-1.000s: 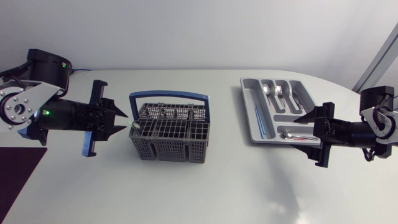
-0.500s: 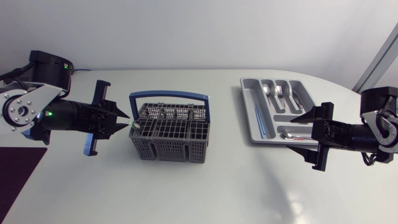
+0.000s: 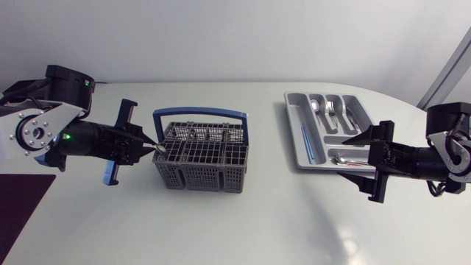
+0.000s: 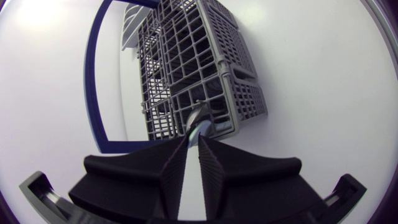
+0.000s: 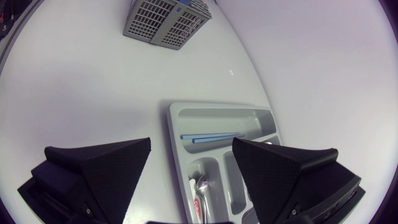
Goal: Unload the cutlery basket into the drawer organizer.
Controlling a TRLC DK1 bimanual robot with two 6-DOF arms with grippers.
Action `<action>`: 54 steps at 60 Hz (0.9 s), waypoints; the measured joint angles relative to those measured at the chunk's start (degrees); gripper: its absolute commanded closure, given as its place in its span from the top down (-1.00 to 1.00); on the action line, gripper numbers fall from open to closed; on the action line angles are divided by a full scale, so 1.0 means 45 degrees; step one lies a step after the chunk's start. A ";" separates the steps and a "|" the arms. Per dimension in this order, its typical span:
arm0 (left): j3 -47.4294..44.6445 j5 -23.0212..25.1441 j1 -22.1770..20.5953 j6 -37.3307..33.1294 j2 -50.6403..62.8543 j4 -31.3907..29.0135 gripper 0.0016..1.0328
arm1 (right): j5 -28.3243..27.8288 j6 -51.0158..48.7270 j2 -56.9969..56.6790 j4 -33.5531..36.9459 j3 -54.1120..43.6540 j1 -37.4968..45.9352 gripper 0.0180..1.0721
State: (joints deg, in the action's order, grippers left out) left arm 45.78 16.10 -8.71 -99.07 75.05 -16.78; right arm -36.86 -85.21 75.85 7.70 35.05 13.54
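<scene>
The grey cutlery basket with a blue handle stands left of the table's middle. A spoon pokes out of its left end. My left gripper is at that end, its fingers nearly together and pinching the spoon at the basket wall; in the left wrist view the gripper shows only a thin gap. The grey drawer organizer lies at the right with several pieces in it. My right gripper hovers open over its near edge, nothing between the fingers.
Inside the organizer two blue sticks lie in a long slot and a red-marked utensil in the slot beside it. The basket shows far ahead of the right gripper. A dark mat lies at the table's left edge.
My left gripper has stayed at the basket's end and narrowed its fingers onto the spoon. The right arm has barely shifted.
</scene>
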 measured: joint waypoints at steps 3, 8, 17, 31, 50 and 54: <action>0.0000 0.0010 0.0000 0.0000 0.0005 0.0039 -0.77 | 0.0000 0.0000 0.0000 0.0000 0.0000 -0.0005 0.80; 0.0000 0.0029 0.0000 0.0000 0.0005 0.0049 -0.78 | 0.0000 0.0044 0.0000 -0.0005 0.0000 -0.0029 0.80; 0.0005 0.0029 0.0000 0.0000 0.0005 0.0058 -0.86 | 0.0000 0.0049 0.0000 -0.0010 0.0000 -0.0141 0.80; 0.0151 0.0029 0.0000 0.0000 0.0005 -0.0204 -0.94 | 0.0000 0.0272 0.0000 -0.0053 -0.0005 -0.0155 0.80; 0.0321 0.0097 0.0000 0.0005 -0.0175 -0.0583 -0.94 | 0.0000 0.0287 -0.0238 -0.0044 -0.0146 -0.0194 0.80; 0.0345 0.0180 0.0005 0.0029 -0.0350 -0.0593 -0.94 | 0.0000 0.0316 -0.0374 -0.0049 -0.0155 -0.0253 0.80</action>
State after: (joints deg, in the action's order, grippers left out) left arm 47.33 16.91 -8.69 -98.94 73.47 -19.44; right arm -36.86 -83.79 74.17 7.49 34.35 12.40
